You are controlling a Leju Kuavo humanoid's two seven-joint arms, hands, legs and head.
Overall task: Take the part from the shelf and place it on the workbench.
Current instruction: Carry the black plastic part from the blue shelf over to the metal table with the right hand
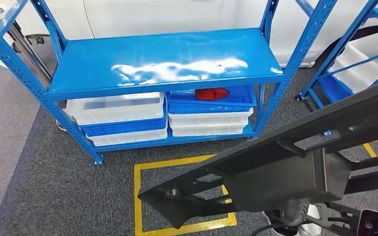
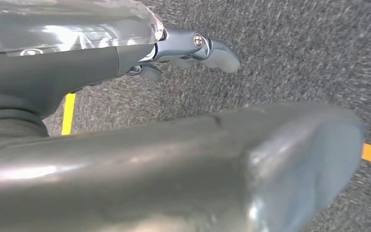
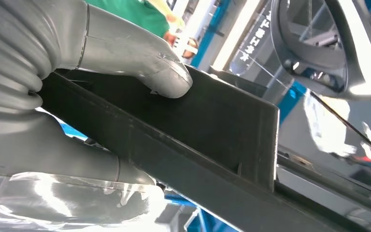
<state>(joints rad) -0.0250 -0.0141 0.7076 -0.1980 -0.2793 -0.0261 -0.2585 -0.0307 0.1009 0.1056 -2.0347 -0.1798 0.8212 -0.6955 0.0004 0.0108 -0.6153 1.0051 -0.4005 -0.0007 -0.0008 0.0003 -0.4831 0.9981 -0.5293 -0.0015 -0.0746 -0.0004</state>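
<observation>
Nearest the head camera, the long black part (image 1: 285, 172) hangs over the floor, clear of the blue shelf (image 1: 162, 61). Its boxy middle is clamped by the right hand (image 3: 77, 96), thumb pressed on top. It looks rigid, light and unwieldy, so a central hold seems wisest. Beside it, the left hand (image 2: 193, 48) holds nothing, fingers loosely apart.

Part (image 1: 275, 167): long black plastic frame, openwork struts and solid box-like middle section, held off floor, slanting from low left to high right across head view, in front of shelf (image 1: 162, 61). Right wrist view: flat black wall and ridged edge of part (image 3: 212, 125). Shelf: blue steel rack, glossy top board bare, standing on grey carpet.
</observation>
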